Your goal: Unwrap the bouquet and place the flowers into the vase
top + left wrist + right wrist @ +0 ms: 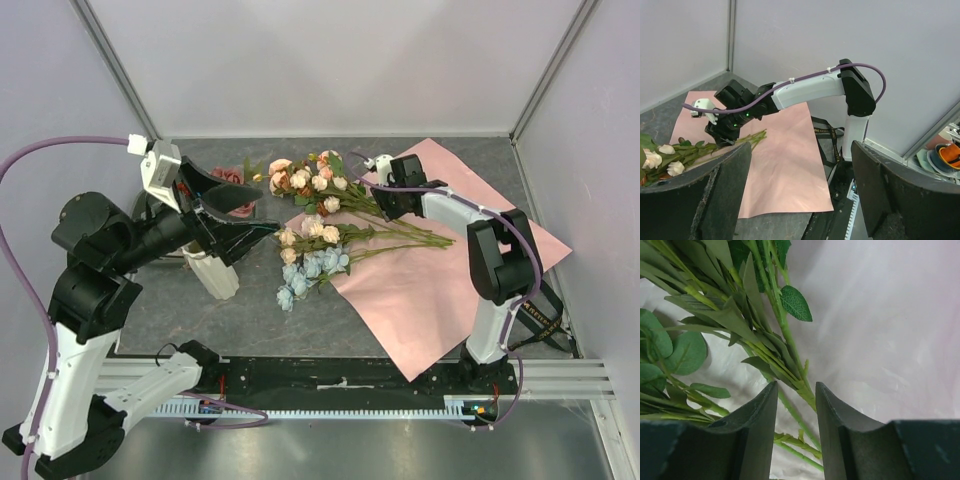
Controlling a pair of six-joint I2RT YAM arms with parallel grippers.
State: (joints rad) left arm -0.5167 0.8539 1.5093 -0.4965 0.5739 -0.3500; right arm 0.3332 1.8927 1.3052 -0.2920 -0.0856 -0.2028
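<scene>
The flowers lie loose across the table and the pink paper (pixel 440 280): a peach and cream bunch (pixel 305 180), cream roses (pixel 312 232) and blue ones (pixel 308 266). Their green stems (pixel 785 335) run onto the sheet. My right gripper (pixel 383 197) is low over the stems, and its jaws (pixel 796 385) stand partly open astride them without pinching. The white ribbed vase (pixel 214 272) sits below my left gripper (pixel 260 212), which hangs open and empty above the table. The left wrist view shows the right arm (pixel 805 92) and the flowers (pixel 662 155).
Mauve roses (pixel 232 178) show behind the left gripper at the back left. A black ribbon (pixel 827 134) lies by the right arm's base. Grey walls enclose the table on three sides. The rail with the arm bases (pixel 340 385) runs along the near edge.
</scene>
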